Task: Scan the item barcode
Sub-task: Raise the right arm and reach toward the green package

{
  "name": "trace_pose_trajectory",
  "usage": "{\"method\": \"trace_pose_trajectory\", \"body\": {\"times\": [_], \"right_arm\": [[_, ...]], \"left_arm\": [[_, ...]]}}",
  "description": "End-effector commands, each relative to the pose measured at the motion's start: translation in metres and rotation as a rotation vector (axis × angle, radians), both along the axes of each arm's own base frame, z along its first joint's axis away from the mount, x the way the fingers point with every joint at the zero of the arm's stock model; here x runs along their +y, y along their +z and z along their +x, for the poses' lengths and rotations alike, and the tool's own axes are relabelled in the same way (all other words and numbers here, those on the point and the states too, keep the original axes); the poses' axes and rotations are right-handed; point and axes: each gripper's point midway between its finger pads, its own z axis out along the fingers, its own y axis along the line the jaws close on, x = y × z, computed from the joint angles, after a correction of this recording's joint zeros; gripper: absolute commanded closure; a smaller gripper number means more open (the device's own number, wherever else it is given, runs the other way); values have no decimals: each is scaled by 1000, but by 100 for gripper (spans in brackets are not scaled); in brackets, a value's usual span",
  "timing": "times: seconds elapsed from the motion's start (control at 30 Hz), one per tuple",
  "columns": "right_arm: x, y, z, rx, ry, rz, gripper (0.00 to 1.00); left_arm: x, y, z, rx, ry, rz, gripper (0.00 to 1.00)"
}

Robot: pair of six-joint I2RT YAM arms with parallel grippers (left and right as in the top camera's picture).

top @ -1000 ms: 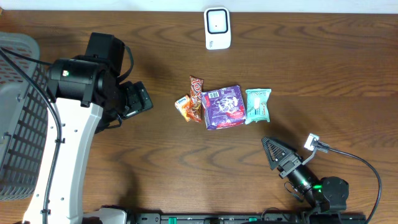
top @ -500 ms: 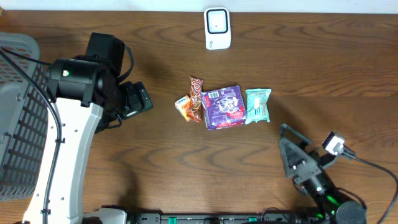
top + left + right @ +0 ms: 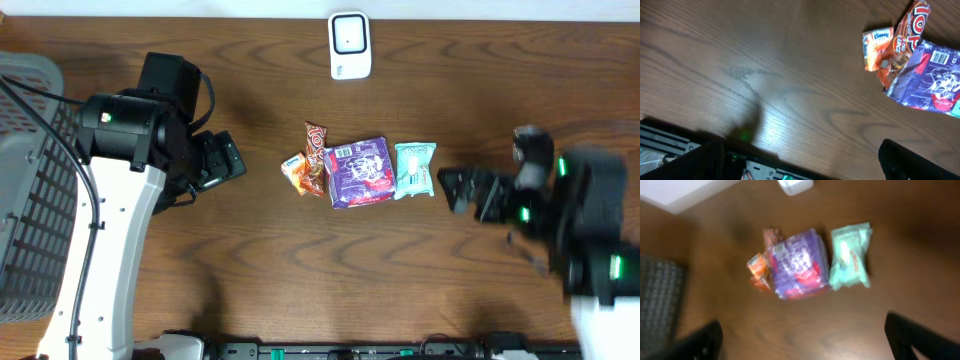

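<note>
At the middle of the dark brown wooden table [image 3: 250, 270] lies a purple foil snack packet [image 3: 360, 171] [image 3: 932, 85] [image 3: 799, 262], flat, with a white label panel and red print on its upper face. No barcode can be made out on it in the blurred right wrist view. Touching the purple packet's left edge is a red-brown bar wrapper [image 3: 316, 155] [image 3: 902, 40] [image 3: 771, 236], lying slantwise. Just left of the purple packet, beyond that wrapper and against it, sits a small orange sachet [image 3: 293, 172] [image 3: 876, 42] [image 3: 758, 265]. On the purple packet's right side lies a pale teal soft pouch [image 3: 414, 169] [image 3: 851, 257]; whether the two touch cannot be told.

Well beyond the purple packet, near the far table edge, stands a white rounded barcode scanner [image 3: 349, 45] [image 3: 795, 185].

Right of the purple packet, past the teal pouch, the right gripper [image 3: 455, 190] [image 3: 802, 322] hovers above the table, motion-blurred in the overhead view. Its wrist view shows both fingers spread wide at the lower corners, nothing between them.

Well to the left of the purple packet, the left gripper [image 3: 800, 147] hangs over bare wood, its jaws also far apart and empty.

Far left of the purple packet, at the table's edge, sits a grey plastic mesh basket [image 3: 30, 200] [image 3: 657, 300].
</note>
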Motion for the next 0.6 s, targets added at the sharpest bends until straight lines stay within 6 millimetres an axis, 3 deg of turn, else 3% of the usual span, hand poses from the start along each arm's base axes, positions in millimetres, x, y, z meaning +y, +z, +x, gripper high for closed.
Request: {"method": "trace_pose_trajectory", "body": {"times": [0.0,0.1,0.17,0.4,0.47,0.57], "right_arm": [[-4,-5,30,58,99,-124,1],[-1,-24,51,167,112,-112,1],[-2,-54,62,264,115,-116,1],[-8,-130,82,469,108,-153,1],[-8,-149,89,503,110,-152,6],[-8,-177,96,549,114,-151,27]], "left_arm": [[4,0,1,4,6,18,2],[4,0,1,4,6,18,2],[4,0,1,4,5,18,2],[4,0,1,4,6,18,2],[4,0,1,4,6,18,2],[4,0,1,4,5,18,2]]}}
